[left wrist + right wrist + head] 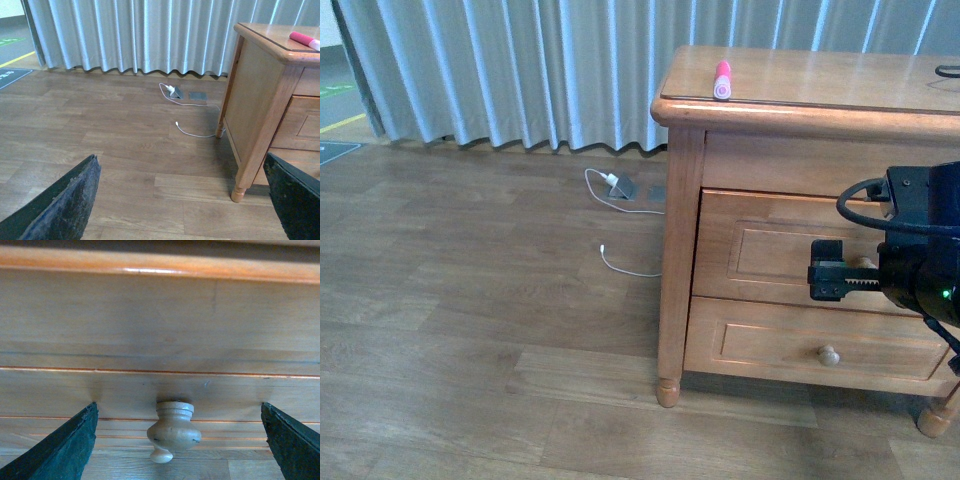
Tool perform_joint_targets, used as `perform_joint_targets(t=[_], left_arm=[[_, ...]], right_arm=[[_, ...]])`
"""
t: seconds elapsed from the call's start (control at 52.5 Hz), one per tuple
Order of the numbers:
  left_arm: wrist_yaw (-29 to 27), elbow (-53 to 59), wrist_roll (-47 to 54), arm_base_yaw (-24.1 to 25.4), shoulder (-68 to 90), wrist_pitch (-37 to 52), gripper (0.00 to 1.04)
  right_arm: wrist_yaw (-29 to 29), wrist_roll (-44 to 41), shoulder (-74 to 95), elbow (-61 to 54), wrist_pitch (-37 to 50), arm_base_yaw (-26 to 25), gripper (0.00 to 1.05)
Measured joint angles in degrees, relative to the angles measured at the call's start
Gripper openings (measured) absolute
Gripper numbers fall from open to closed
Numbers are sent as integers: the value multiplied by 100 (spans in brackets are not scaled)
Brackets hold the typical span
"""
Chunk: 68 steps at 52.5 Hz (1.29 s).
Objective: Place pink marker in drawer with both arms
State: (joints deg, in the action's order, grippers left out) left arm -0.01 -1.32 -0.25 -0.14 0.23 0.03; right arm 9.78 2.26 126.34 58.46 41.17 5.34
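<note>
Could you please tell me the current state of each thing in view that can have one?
pink marker: lying on the dresser top, not held.
drawer: shut.
lower drawer: shut.
right end effector: open, straddling the upper drawer's knob, not clamped.
left end effector: open, empty, away from the dresser.

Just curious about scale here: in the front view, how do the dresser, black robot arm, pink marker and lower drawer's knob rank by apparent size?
1. dresser
2. right arm, enlarged by nearness to the camera
3. pink marker and lower drawer's knob: too alike to rank
</note>
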Motion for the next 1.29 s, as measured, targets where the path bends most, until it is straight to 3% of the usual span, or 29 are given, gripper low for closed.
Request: perform_joint_targets(t=[0.647,0.781,0.895,1.085,1.295], left_arm=[[0,0,0,0,0,0,99],[0,0,0,0,0,0,99],[0,0,0,0,0,0,99],[0,0,0,0,0,0,99],[0,0,0,0,0,0,99]], right_arm=[[-20,-39,76,63,-85,26,96],[28,-44,76,63,-57,22,78],[90,-70,79,63,-9,22,54],[85,-90,79,63,-9,33,27],[81,144,4,22,-258,52,23]])
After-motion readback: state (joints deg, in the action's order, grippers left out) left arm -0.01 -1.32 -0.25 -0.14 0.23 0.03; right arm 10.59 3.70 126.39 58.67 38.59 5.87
